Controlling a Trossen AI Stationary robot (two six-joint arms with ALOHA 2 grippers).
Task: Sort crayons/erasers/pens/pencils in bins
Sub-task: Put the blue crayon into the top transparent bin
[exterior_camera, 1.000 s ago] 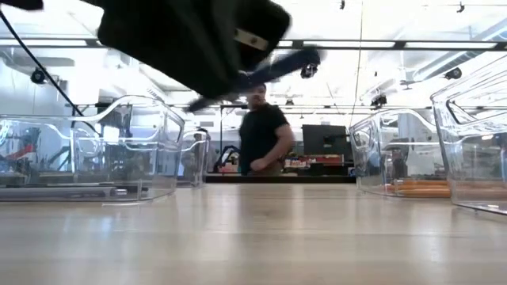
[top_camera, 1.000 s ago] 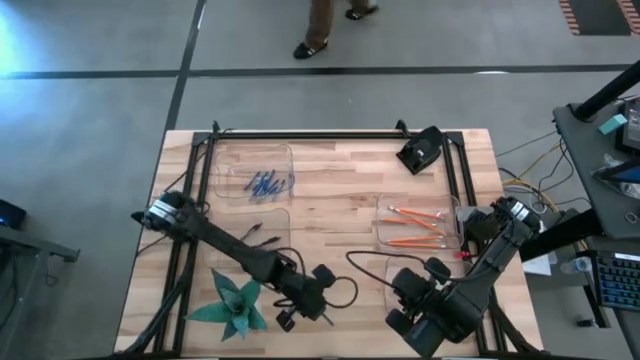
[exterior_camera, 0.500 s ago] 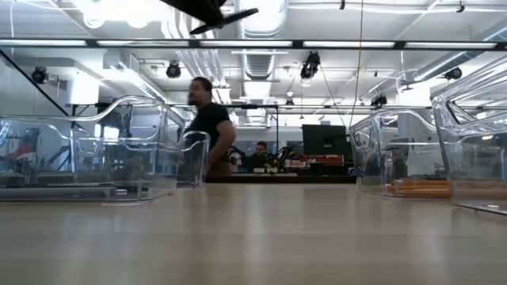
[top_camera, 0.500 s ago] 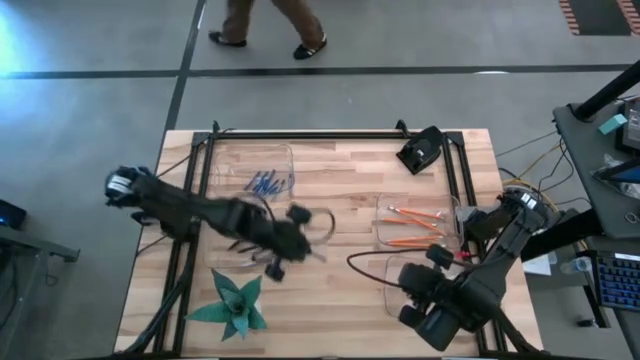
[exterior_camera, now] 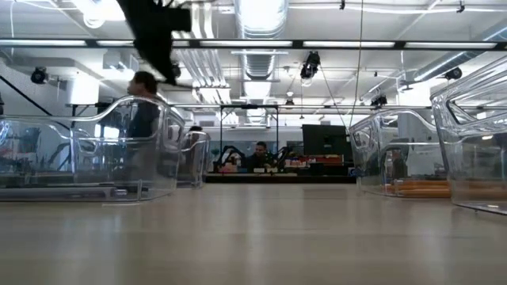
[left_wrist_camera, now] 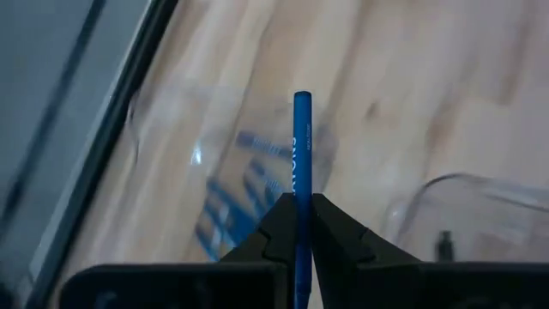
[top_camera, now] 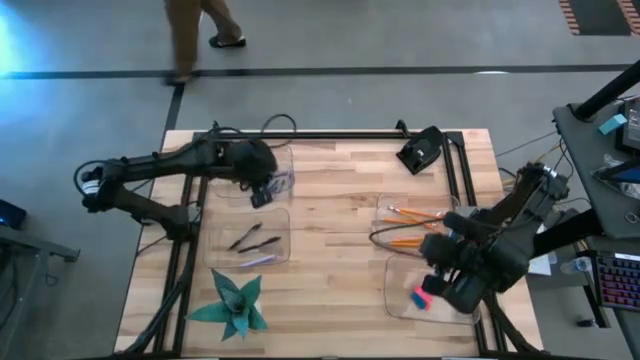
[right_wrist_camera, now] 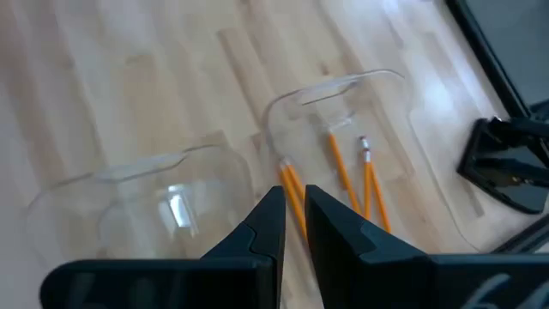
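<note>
Left fingers (left_wrist_camera: pixel 298 219) pinched tight on a blue stick (left_wrist_camera: pixel 302 146), up over the far bin (top_camera: pixel 232 172) of blue sticks. Right fingers (right_wrist_camera: pixel 294 219) nearly shut, holding nothing, above the pencils (right_wrist_camera: pixel 336 178).

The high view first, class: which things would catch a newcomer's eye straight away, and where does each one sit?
The left gripper reaches over the far-left bin, its jaws shut on a blue stick above the blue sticks already there. On the right, orange pencils lie in a bin beside the right gripper, whose arm hangs over the nearest right bin holding a pink eraser. A green paper plant sits at the near-left edge.
</note>
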